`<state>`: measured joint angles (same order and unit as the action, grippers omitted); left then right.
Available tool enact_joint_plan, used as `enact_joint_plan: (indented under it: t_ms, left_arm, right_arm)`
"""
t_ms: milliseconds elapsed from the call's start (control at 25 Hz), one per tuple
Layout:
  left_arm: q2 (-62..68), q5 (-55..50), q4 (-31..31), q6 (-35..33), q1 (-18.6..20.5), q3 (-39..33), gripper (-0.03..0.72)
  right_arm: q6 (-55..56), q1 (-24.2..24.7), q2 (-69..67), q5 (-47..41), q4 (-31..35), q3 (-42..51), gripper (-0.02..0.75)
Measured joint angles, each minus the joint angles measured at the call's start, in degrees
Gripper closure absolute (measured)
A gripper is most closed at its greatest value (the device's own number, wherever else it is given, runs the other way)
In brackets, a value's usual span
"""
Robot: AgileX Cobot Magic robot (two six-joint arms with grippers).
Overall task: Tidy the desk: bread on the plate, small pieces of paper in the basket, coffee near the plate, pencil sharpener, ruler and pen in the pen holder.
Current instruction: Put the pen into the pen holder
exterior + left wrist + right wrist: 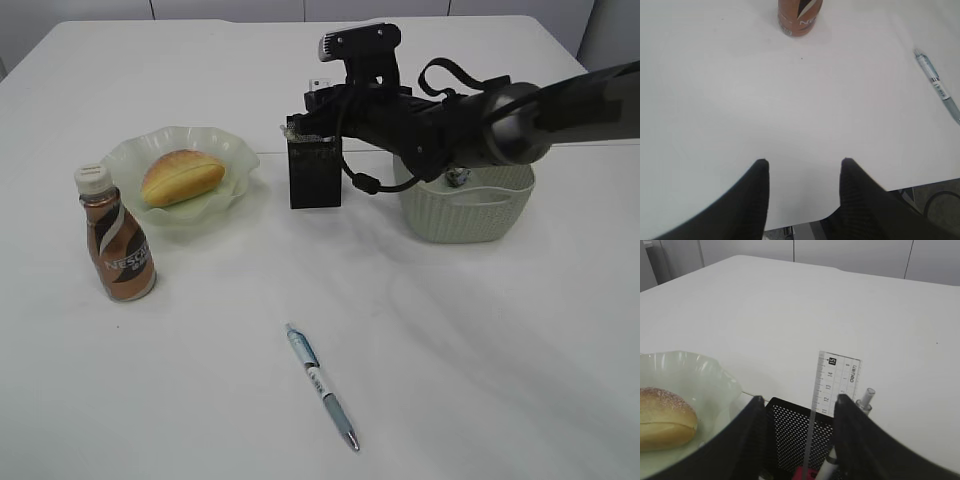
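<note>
A blue-and-clear pen (320, 385) lay nearest the camera on the white tabletop (480, 340), its long axis running from upper left to lower right with the tip toward the near edge. Left of it stood the coffee (116, 235) upright, just in front of the plate (225, 150), where the bread (181, 176) lay with its long axis roughly left to right and tilted up at the right. The right gripper (318, 112) hung over the pen holder (314, 176), beside the basket (470, 212). The right wrist view showed what the exterior view hid: the ruler (832, 385) stood upright in the pen holder (790, 432), its long axis vertical, between the gripper's 2 fingers (852, 432), which stood apart on either side with a gap to the ruler, holding nothing; a second clear pen (866, 399) leaned in the holder beside it. Only the left wrist view showed the left gripper (805, 195), its fingers about half spread and empty, over the tabletop's near edge, with the coffee's base (800, 17) ahead and the loose pen (937, 86) at the right.
</note>
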<state>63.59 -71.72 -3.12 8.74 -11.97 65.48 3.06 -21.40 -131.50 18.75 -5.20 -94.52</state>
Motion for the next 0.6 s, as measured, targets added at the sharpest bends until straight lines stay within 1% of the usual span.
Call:
enact_joint_plan:
  t_ms: [200, 320, 400, 600]
  left_arm:
    - [0.00, 0.00, 0.00, 0.00, 0.00, 0.00, 0.354]
    - [0.00, 0.00, 0.00, 0.00, 0.00, 0.00, 0.355]
    - [0.00, 0.00, 0.00, 0.00, 0.00, 0.00, 0.355]
    - [0.00, 0.00, 0.00, 0.00, 0.00, 0.00, 0.355]
  right_arm:
    - [0.08, 0.00, 3.25, -5.17, 0.00, -0.08, 0.374]
    - [0.08, 0.00, 6.58, -10.38, -0.11, -0.22, 0.374]
    - [0.14, -0.12, 9.15, -15.54, -0.11, -0.22, 0.374]
    - [0.22, -1.44, 15.45, -32.79, 0.65, -0.22, 0.375]
